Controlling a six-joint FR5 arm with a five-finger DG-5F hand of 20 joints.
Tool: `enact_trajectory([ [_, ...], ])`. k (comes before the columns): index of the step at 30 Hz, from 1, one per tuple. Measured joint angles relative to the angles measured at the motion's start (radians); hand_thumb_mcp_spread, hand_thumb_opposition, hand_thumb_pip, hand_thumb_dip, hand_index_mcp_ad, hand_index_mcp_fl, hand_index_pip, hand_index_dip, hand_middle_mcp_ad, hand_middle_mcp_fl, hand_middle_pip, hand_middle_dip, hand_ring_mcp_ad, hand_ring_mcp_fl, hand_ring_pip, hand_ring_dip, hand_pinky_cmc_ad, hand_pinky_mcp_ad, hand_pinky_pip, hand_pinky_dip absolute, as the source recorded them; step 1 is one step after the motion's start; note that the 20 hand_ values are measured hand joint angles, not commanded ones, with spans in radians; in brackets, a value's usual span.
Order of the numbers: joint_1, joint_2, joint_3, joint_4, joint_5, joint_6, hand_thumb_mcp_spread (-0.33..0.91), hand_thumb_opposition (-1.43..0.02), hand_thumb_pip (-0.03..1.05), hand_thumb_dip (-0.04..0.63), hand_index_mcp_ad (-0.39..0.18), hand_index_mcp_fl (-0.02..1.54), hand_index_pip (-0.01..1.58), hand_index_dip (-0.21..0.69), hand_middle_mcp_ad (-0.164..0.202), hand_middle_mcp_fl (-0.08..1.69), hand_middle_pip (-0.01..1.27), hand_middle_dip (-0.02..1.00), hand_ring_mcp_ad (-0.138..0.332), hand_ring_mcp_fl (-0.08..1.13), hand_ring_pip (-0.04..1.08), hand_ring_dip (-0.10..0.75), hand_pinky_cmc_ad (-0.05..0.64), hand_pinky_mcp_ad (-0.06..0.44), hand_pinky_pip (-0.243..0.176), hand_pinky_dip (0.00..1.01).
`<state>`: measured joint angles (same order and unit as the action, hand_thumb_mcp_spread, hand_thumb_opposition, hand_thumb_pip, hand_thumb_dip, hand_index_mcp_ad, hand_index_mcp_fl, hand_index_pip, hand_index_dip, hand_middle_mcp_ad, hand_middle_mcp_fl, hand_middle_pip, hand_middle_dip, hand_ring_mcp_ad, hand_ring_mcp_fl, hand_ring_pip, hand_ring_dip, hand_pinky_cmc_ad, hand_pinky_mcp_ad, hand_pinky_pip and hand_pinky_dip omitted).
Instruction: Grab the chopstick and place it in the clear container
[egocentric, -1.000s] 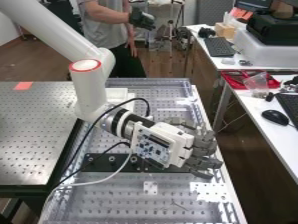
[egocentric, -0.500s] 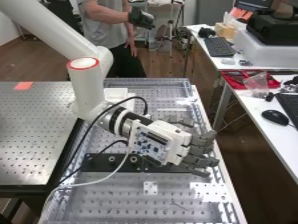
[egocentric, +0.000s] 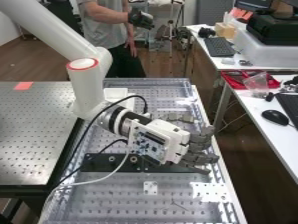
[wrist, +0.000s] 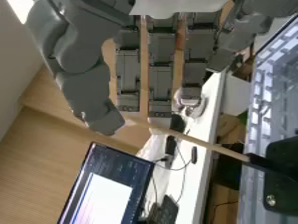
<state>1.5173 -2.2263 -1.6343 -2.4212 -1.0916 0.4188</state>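
Over the perforated metal bench (egocentric: 133, 195), have the hand (egocentric: 199, 145) a touch farther from the near end than a second ago. Wide, with straight, jointed, matt grey fingers (wrist: 159, 75) and the thumb (wrist: 86, 90) set apart from them. In the wrist view, can see the chopstick (wrist: 193, 141) slanting from beside the fingertips to a black block (wrist: 283, 185): slim, straight, pale wood, dark towards the block. Cannot tell whether touching the hand. On the block, a round metal screw (wrist: 271, 200); beneath the hand's board, across the bench, a flat black bar (egocentric: 106, 162).
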Motion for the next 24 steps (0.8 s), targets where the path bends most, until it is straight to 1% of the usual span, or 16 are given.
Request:
enact_trajectory([
  [2,0.003,-0.001,-0.001,0.0,0.004,0.002,0.56,-0.77,0.62,0.276,-0.056,0.29,1.18,0.063,0.061,0.56,0.64,0.67,0.11,0.46,0.08,0.393,0.332,0.117,0.026,0.17],
  [4,0.006,-0.002,-0.002,0.003,0.004,0.002,0.56,-0.77,0.62,0.276,-0.056,0.29,1.17,0.063,0.061,0.56,0.63,0.67,0.108,0.46,0.08,0.393,0.332,0.117,0.026,0.17],
  [6,0.008,-0.002,-0.002,0.003,0.004,0.001,0.56,-0.77,0.62,0.276,-0.056,0.31,1.17,0.065,0.061,0.56,0.63,0.67,0.108,0.48,0.08,0.393,0.354,0.117,0.024,0.17],
  [13,0.009,-0.005,0.007,-0.004,0.013,-0.006,0.56,-0.77,0.62,0.274,-0.052,0.31,1.19,0.065,0.049,0.59,0.63,0.67,0.105,0.47,0.08,0.393,0.353,0.115,0.026,0.17],
  [15,0.009,-0.006,0.011,-0.007,0.017,-0.01,0.56,-0.77,0.62,0.269,-0.052,0.31,1.19,0.056,0.052,0.59,0.63,0.67,0.103,0.49,0.08,0.394,0.372,0.12,0.042,0.17],
  [17,0.007,-0.007,0.015,-0.01,0.02,-0.011,0.56,-0.77,0.61,0.269,-0.052,0.31,1.19,0.056,0.051,0.59,0.63,0.67,0.094,0.49,0.08,0.394,0.372,0.12,0.042,0.17],
  [20,0.004,-0.01,0.022,-0.017,0.018,-0.012,0.58,-0.77,0.61,0.269,-0.056,0.32,1.19,0.056,0.049,0.61,0.63,0.67,0.099,0.49,0.08,0.398,0.367,0.117,0.04,0.17],
  [22,0.003,-0.013,0.027,-0.021,0.018,-0.011,0.58,-0.77,0.61,0.272,-0.058,0.33,1.19,0.056,0.049,0.6,0.63,0.67,0.101,0.49,0.07,0.394,0.386,0.117,0.044,0.17],
  [24,0.002,-0.017,0.031,-0.024,0.018,-0.01,0.58,-0.77,0.61,0.269,-0.059,0.33,1.19,0.056,0.049,0.61,0.64,0.67,0.089,0.51,0.08,0.405,0.384,0.12,0.044,0.17],
])
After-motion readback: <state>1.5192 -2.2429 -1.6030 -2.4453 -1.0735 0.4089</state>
